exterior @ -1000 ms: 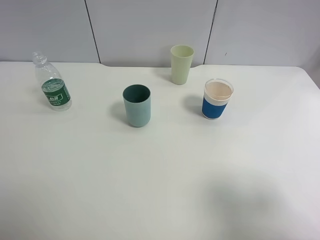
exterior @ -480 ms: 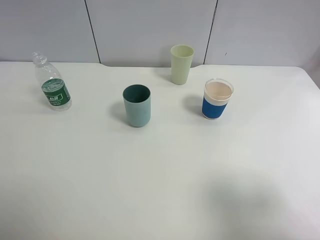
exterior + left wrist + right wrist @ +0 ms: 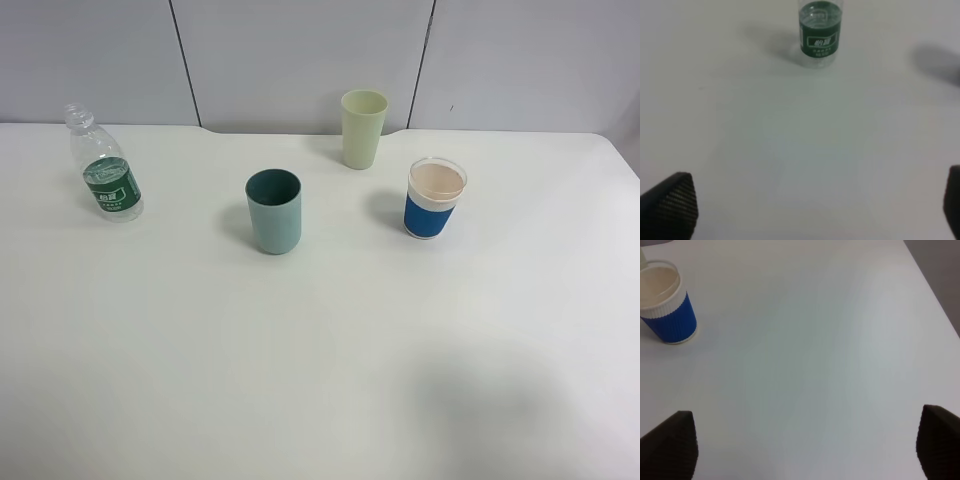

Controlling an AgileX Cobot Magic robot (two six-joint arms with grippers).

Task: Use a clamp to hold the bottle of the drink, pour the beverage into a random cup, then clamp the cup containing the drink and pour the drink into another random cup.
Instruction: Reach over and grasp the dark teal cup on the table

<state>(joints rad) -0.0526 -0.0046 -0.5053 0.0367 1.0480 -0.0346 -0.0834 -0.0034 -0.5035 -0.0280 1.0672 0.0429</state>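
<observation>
I count on the counter [image 3: 320,360]: one bottle [image 3: 105,170]; three cups: teal cup [image 3: 273,211], pale cup [image 3: 363,129], blue cup [image 3: 435,198]. Left pincer [image 3: 812,205], right pincer [image 3: 805,442]: both spread.

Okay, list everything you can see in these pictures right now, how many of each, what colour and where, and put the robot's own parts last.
bottle: one, clear plastic with a dark green label, upright at the far left of the table
teal cup: one, teal blue-green, upright near the middle
yellow-green cup: one, pale yellow-green, upright at the back by the wall
blue cup: one, blue with a white rim band, upright right of the middle
table: one, white
wall: grey panels, behind the table
left gripper: one, black, open, facing the bottle
right gripper: one, black, open, empty, blue cup ahead
</observation>
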